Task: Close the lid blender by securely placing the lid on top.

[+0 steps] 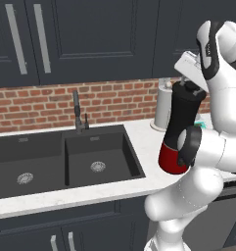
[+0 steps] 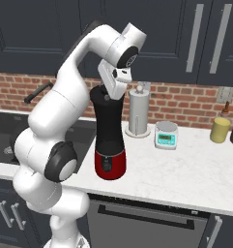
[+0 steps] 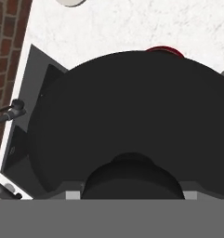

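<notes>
You are holding the small flat round black lid (image 3: 132, 121) right over the mouth of the tall blender (image 2: 109, 140), the one with the shiny red rounded base and the matte black jar. The blender stands on the white speckled counter (image 2: 185, 174), just beside the dark double sink (image 1: 65, 157). A white paper-towel roll (image 2: 138, 111) stands just behind it, and a small kitchen scale (image 2: 166, 134) sits near that.

Your two-finger gripper (image 2: 109, 93) points down at the top of the jar. Its jaws are pinched in as far as they go here, and they seem to be squeezing the small raised bump in the middle of the lid. I think you hold it by the bump so the disc stays flat and can drop straight onto the mouth.

In the hand view, the black disc fills most of the picture, with a thin bit of the red base peeking out past its far edge. That tells me the lid is lined up well over the jar.

Some things are hard to see. Lid and jar are both black, so you cannot tell if the lid already touches the rim or hangs just above it. The fingertips are light grey, though, and stand out beside the bump. In the left base view the white arm covers part of the blender.
</notes>
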Tool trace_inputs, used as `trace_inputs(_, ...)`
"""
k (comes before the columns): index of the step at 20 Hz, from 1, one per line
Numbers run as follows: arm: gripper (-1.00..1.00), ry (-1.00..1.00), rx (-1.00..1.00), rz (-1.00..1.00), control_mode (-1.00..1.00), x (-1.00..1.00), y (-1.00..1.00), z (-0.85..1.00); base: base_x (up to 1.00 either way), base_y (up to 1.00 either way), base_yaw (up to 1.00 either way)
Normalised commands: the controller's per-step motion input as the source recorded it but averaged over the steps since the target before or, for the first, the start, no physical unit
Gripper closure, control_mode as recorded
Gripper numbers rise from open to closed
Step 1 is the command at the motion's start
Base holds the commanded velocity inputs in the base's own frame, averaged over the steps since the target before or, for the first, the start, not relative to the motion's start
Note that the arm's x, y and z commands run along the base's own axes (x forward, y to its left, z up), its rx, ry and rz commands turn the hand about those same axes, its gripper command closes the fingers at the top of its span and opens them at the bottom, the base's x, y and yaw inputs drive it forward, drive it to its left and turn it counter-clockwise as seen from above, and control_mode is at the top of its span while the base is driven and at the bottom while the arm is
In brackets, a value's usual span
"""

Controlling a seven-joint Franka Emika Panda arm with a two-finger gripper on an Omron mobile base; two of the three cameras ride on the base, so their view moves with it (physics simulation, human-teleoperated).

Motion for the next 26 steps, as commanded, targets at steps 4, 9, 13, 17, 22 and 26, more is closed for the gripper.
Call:
trace_inputs(4, 1.00, 0.00, 0.03, 0.00, -1.00, 0.31, 0.00, -0.19, 0.00, 0.00, 0.00)
trace_inputs(9, -1.00, 0.00, 0.02, 0.00, -1.00, 0.20, 0.00, -0.33, 0.00, 0.00, 0.00)
trace_inputs(13, -1.00, -0.03, 0.03, 0.00, -1.00, 0.09, 0.00, -0.36, 0.00, 0.00, 0.00)
trace_inputs(17, -1.00, -0.07, 0.08, 0.02, -1.00, 0.19, 0.00, -0.19, 0.00, 0.00, 0.00)
trace_inputs(22, -1.00, -0.10, 0.08, 0.04, -1.00, 0.21, 0.00, -0.13, 0.00, 0.00, 0.00)
trace_inputs(26, -1.00, -0.13, 0.07, 0.06, -1.00, 0.04, 0.00, -0.01, 0.00, 0.00, 0.00)
